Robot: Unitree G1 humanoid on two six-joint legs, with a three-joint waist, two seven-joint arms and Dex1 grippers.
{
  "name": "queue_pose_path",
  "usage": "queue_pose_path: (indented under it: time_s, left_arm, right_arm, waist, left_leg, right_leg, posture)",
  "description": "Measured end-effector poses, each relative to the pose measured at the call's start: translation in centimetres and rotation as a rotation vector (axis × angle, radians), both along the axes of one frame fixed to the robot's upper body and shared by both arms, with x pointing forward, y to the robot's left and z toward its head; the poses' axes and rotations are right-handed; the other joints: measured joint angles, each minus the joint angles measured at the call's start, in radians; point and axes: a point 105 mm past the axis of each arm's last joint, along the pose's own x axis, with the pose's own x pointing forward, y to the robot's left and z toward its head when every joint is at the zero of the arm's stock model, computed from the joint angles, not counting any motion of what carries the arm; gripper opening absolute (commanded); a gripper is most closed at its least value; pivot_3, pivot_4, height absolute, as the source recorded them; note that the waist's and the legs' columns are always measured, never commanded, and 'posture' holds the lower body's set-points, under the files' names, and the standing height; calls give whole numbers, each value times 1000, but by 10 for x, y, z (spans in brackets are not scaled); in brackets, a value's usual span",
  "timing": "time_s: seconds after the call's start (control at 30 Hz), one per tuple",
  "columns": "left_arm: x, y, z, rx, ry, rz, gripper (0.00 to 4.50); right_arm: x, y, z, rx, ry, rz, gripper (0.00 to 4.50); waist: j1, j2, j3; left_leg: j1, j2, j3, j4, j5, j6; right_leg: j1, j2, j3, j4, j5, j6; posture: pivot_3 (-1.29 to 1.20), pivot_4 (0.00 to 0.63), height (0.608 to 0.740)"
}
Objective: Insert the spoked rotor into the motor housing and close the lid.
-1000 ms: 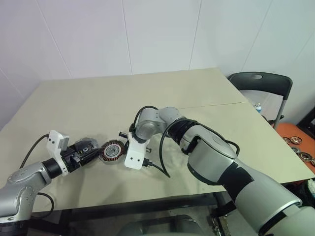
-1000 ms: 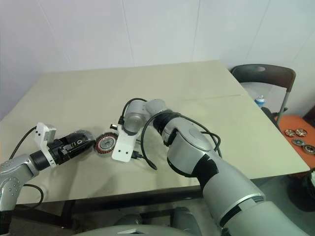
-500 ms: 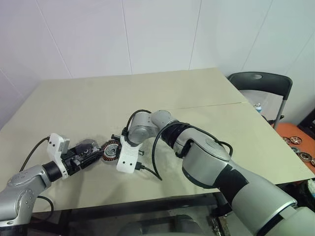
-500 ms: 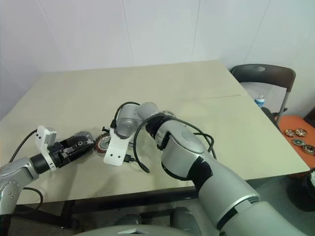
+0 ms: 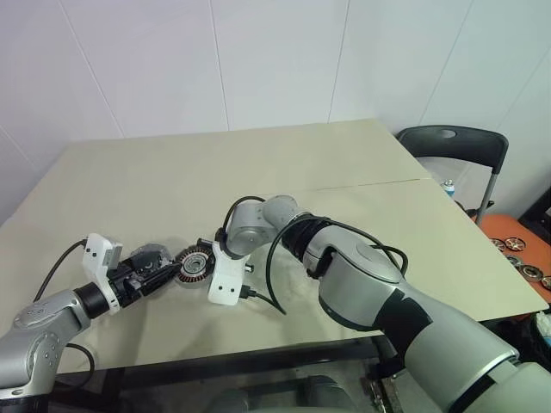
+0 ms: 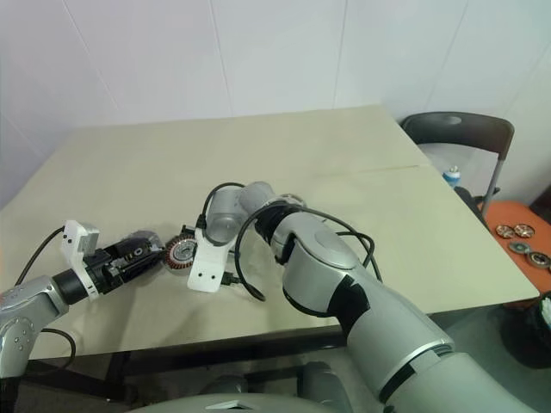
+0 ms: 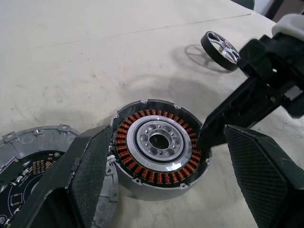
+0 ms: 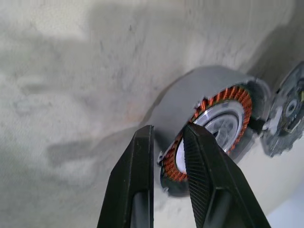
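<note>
The left wrist view shows the black spoked rotor wheel (image 7: 220, 43) lying apart beyond the copper-wound round motor housing (image 7: 159, 147), bracketed by wide-apart left jaws, while the right wrist view shows right jaws part open astride its rim.

The motor housing (image 7: 159, 142) shows a ring of copper-orange windings around a pale silver centre, in a grey shell. The lid (image 7: 28, 156) is silver-grey with a ribbed rim and dark centre. The spoked rotor (image 7: 219, 43) is near-black with pale spokes. The surface (image 5: 258, 172) is beige.
</note>
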Motion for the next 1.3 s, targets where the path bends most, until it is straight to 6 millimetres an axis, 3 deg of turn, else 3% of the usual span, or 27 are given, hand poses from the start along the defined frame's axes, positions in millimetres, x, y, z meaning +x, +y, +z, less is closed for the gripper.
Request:
queue_pose_path:
  time_s: [0.17,0.33,0.5,0.8,0.93,1.13,1.3]
  left_arm:
    - [1,-1,-1,-12,-3,12,4030]
    - [1,-3,-4,-30,-4,23,4030]
    - [1,-3,-4,-29,-5,27,4030]
    - [1,-3,-3,-29,-7,19,4030]
    - [4,-2,-2,-27,-11,22,4030]
    - [9,-5,-5,-34,0,1,4030]
    - [16,-11,-7,-30,3,-29,4030]
  right_arm:
    - [-6,-1,-7,-25,-5,54,962]
    - [-8,2,-6,-3,-17,79,22]
    - [-9,9,-1,20,-39,106,22]
    - [-3,2,-1,-17,-45,66,22]
    - [-4,-11,5,-102,85,-36,22]
    - [3,-68,12,-290,501,-411,22]
    - [11,-75,21,-244,713,-695,22]
  waist:
    - [0,0,0]
    - [-1,0,0]
    - [1,-1,0]
    - [7,0,0]
    - [8,-2,0]
    - [2,-3,1]
    - [-10,-4,0]
  left_leg:
    - [10,1,1,-3,-1,0]
    - [10,1,1,-2,-1,-1]
    - [10,1,1,-3,-2,-1]
    - [9,1,1,-2,-2,-1]
    - [9,1,0,-1,-2,0]
    - [8,1,0,-1,-3,1]
    - [7,3,0,-2,-3,0]
  right_leg:
    - [9,0,0,0,-1,-2]
    - [9,1,0,0,-1,-2]
    - [8,1,0,0,-2,-3]
    - [8,1,0,0,-2,-3]
    - [10,0,-1,-2,-2,-3]
    - [10,0,-1,-2,-2,-3]
    - [7,1,-1,-1,-2,-3]
  posture:
    - [0,0,740]
    - [0,0,740]
    - [0,0,740]
    - [0,0,740]
    - [0,0,740]
    - [0,0,740]
    - [0,0,740]
